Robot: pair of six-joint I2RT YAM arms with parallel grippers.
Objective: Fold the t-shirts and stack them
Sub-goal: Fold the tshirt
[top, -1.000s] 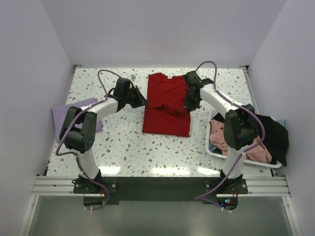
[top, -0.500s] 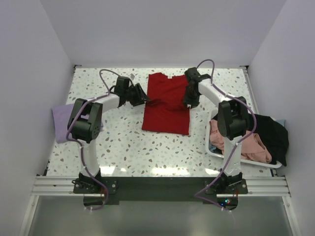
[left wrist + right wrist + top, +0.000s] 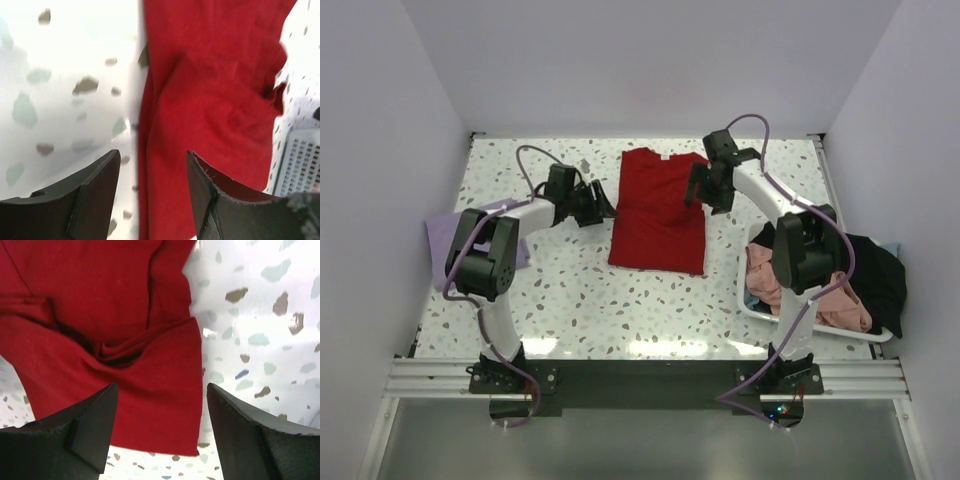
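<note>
The bright red t-shirt [image 3: 658, 212] lies flat mid-table, its sides folded in to a narrow rectangle with a creased fold [image 3: 112, 347] across it. My left gripper [image 3: 604, 204] stands open at the shirt's left edge, and in the left wrist view [image 3: 152, 160] the red cloth [image 3: 210, 100] lies below the gap. My right gripper [image 3: 698, 190] is open over the shirt's right edge [image 3: 161, 390], with nothing between its fingers. A pale lavender t-shirt [image 3: 444, 240] lies at the far left. Salmon-pink [image 3: 764, 275] and black [image 3: 876, 275] t-shirts sit in the basket.
The white plastic basket [image 3: 756, 306] stands at the right beside the right arm, and its mesh wall [image 3: 300, 160] shows in the left wrist view. Speckled tabletop [image 3: 620, 300] runs in front of the red shirt. White walls close in the table at left, back and right.
Both grippers have opened and let go of the red shirt. The left one drew back to the left edge, the right one shifted slightly toward the back. The shirt now lies flatter.
</note>
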